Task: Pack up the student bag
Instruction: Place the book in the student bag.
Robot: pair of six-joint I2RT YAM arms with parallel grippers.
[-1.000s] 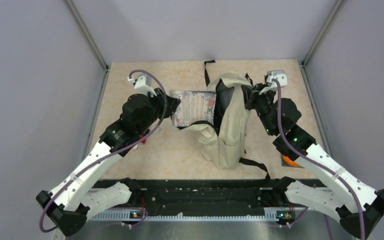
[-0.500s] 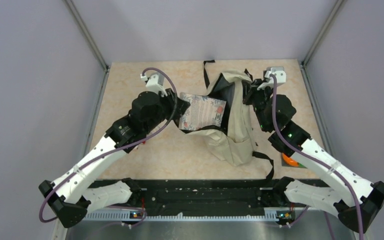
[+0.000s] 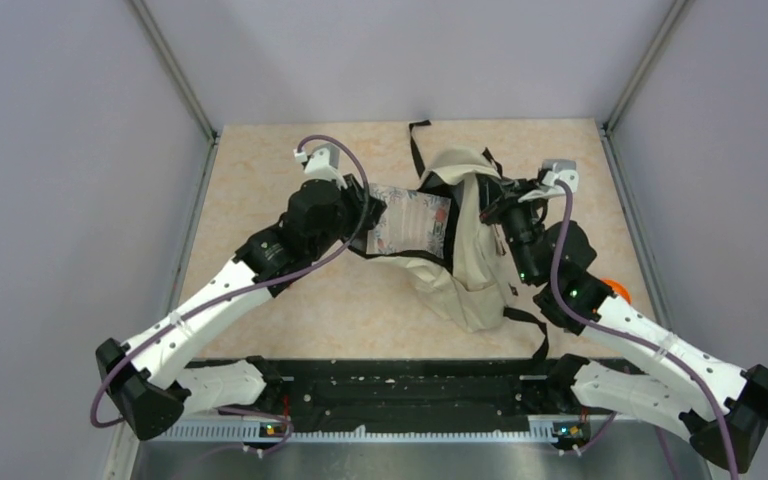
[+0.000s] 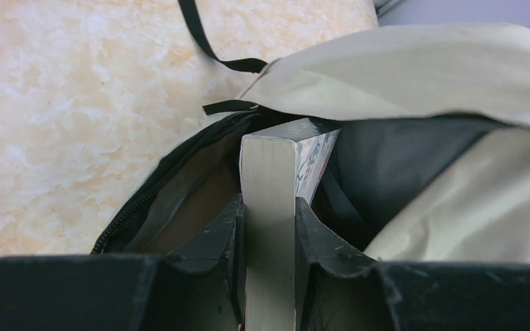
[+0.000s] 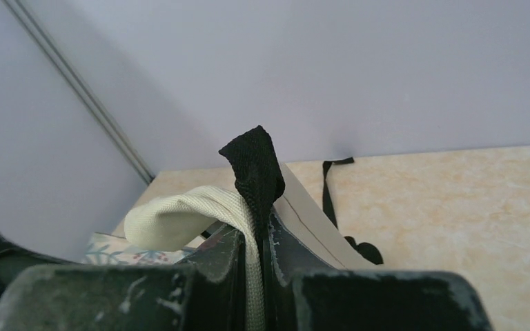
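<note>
The student bag [image 3: 470, 262], a cream backpack with black straps, lies in the middle of the table with its dark opening facing left. My left gripper [image 3: 370, 214] is shut on a thick book with a floral cover [image 3: 412, 220]. The book's far end sits inside the bag's mouth. In the left wrist view the book's pale page edge [image 4: 269, 172] stands between the fingers and enters the zip opening under the cream flap [image 4: 421, 62]. My right gripper [image 3: 501, 207] is shut on the bag's upper rim, pinching cream fabric [image 5: 172, 217] and black webbing [image 5: 254, 165] and holding it up.
An orange object [image 3: 612, 288] lies on the table at the right, partly behind my right arm. Loose black straps trail toward the back edge [image 3: 415, 140] and the front [image 3: 528, 338]. Grey walls close in the table on three sides.
My left arm has moved right and carried the book from outside the bag into its opening. The right gripper and the bag's rim have shifted slightly; the orange object now shows farther back.
</note>
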